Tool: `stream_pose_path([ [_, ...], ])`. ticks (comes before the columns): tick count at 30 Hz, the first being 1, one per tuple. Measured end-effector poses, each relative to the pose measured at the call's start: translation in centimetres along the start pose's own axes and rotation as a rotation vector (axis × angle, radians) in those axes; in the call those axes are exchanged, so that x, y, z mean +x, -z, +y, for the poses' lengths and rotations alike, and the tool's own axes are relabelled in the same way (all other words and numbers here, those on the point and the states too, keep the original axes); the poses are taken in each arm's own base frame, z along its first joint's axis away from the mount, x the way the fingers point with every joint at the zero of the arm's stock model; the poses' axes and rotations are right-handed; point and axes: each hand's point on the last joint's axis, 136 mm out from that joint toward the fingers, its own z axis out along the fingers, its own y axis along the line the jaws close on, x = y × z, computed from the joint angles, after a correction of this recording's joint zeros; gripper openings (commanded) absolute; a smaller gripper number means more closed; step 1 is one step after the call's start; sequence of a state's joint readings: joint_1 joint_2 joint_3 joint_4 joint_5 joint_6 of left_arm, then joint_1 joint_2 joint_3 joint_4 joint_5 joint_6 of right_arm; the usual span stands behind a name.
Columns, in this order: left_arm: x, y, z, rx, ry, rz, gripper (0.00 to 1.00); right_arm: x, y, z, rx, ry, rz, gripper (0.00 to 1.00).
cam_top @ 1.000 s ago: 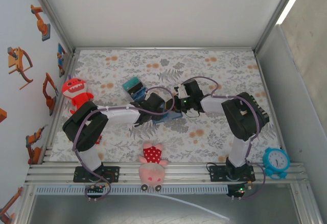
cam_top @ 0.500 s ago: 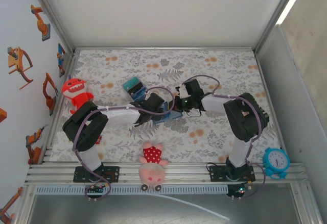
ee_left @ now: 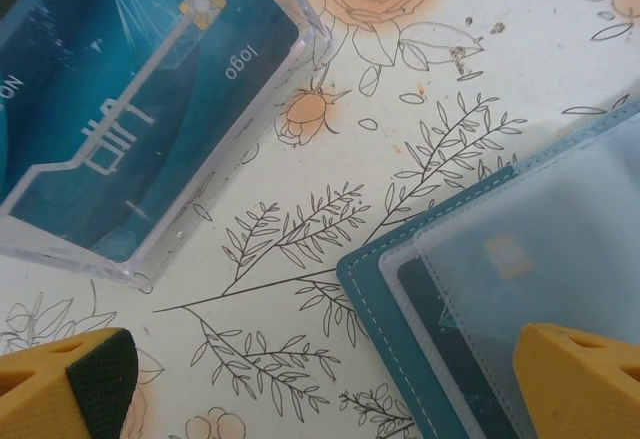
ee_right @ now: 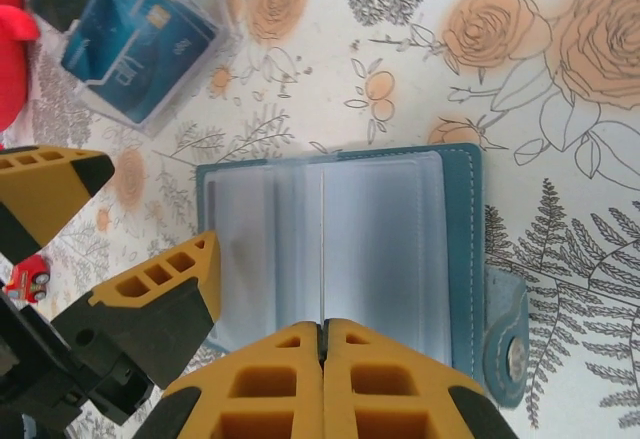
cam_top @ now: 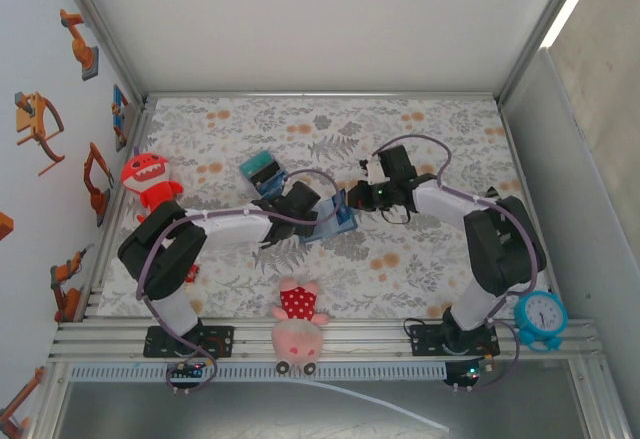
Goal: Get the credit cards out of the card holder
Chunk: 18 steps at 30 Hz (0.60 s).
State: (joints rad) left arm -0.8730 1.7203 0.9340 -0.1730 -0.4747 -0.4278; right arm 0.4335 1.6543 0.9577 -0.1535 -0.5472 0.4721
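- Slate-blue bi-fold card holder (ee_right: 340,249) with clear plastic sleeves lies open flat at the tips of the right gripper (ee_right: 322,384), which are closed on a thin card seen edge-on between them.
- Left gripper (ee_left: 320,359) spread wide, empty; one finger (ee_left: 580,379) over holder's corner.
- Likely light, floppy, sleeves slick: pin cover, pinch card edge.
- Teal card (ee_left: 120,99) in clear plastic box (ee_left: 215,194) reads "logo".

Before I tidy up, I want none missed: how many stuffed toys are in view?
2. A red toothy toy at the table's left edge; a pink toy on the near rail between the arm bases. The arms could hide others.
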Motion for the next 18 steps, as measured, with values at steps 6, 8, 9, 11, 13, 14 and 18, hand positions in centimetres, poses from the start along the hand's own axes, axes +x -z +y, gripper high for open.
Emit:
stream_pose_path([
  [6,-2.8,3.0,-0.2,0.080,-0.010,-0.086,0.97,-0.3,2.0,1.7,-0.022,0.095,-0.027,0.00],
  [8,-3.7,4.3,-0.5,0.134,-0.025,-0.115,0.97,-0.4,2.7,2.4,-0.039,0.131,-0.036,0.00],
  [9,-4.2,4.9,-0.7,0.170,-0.036,-0.128,0.97,-0.3,3.1,2.9,-0.051,0.150,-0.039,0.00],
  [11,-4.8,6.0,-1.2,0.240,-0.066,-0.147,0.99,-0.3,3.9,3.8,-0.078,0.187,-0.047,0.00],
  [13,-5.3,6.9,-1.8,0.316,-0.104,-0.161,0.97,-0.2,4.8,5.0,-0.114,0.229,-0.055,0.00],
  [14,-5.4,7.3,-2.1,0.346,-0.117,-0.165,0.94,-0.2,5.2,5.5,-0.133,0.251,-0.060,0.00],
  [18,-5.8,8.3,-2.7,0.481,-0.157,-0.169,0.86,0.5,6.8,7.6,-0.215,0.331,-0.061,0.00],
])
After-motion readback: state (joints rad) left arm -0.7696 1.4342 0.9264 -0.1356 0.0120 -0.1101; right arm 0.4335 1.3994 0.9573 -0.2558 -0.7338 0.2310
